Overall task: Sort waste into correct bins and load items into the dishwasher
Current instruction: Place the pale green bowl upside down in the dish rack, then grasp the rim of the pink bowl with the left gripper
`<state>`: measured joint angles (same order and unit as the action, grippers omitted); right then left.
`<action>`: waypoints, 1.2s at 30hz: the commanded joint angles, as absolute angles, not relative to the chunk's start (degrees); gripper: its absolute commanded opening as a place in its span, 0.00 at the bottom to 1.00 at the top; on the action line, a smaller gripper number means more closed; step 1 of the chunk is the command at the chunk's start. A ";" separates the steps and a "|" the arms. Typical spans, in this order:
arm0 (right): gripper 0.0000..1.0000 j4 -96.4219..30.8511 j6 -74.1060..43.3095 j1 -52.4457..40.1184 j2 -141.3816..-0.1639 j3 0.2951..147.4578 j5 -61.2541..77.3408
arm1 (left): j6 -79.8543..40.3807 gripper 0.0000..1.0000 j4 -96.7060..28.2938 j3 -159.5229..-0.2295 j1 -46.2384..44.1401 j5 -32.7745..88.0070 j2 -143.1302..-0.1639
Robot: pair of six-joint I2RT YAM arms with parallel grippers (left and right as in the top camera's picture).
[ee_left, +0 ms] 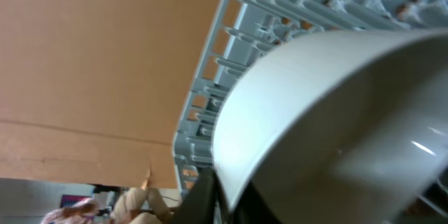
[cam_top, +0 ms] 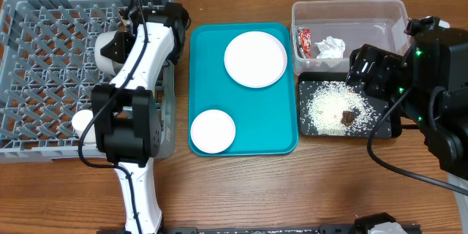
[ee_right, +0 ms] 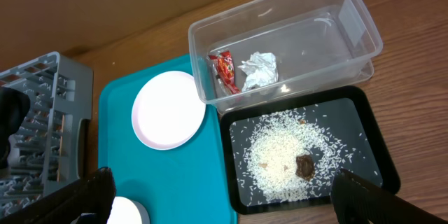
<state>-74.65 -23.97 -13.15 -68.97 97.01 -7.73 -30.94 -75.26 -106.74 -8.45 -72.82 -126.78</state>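
Observation:
My left gripper [cam_top: 121, 41] is over the grey dish rack [cam_top: 44, 80], shut on the rim of the pale bowl [cam_top: 108, 48]. The bowl fills the left wrist view [ee_left: 336, 112], tilted over the rack's lattice [ee_left: 210, 105], with the gripper [ee_left: 231, 203] at its edge. The small white cup [cam_top: 82, 121] lies in the rack, partly hidden by the arm. The white plate [cam_top: 255, 58] and another bowl [cam_top: 213, 130] sit on the teal tray. My right gripper [cam_top: 365, 69] is open and empty above the black tray [ee_right: 364, 112], as the right wrist view [ee_right: 222, 182] shows. I cannot make out the chopsticks.
The clear tub [cam_top: 387, 11] holds the red wrapper [ee_right: 225, 68] and the white tissue [ee_right: 259, 68]. The black tray holds rice grains [ee_right: 280, 157] and the brown lump [ee_right: 304, 166]. The teal tray [cam_top: 208, 80] lies between the rack and the bins.

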 commanded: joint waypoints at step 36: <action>1.00 -74.67 -23.79 -13.10 -68.86 97.14 -7.90 | -24.43 0.81 -84.97 -117.64 -19.16 -14.41 -94.67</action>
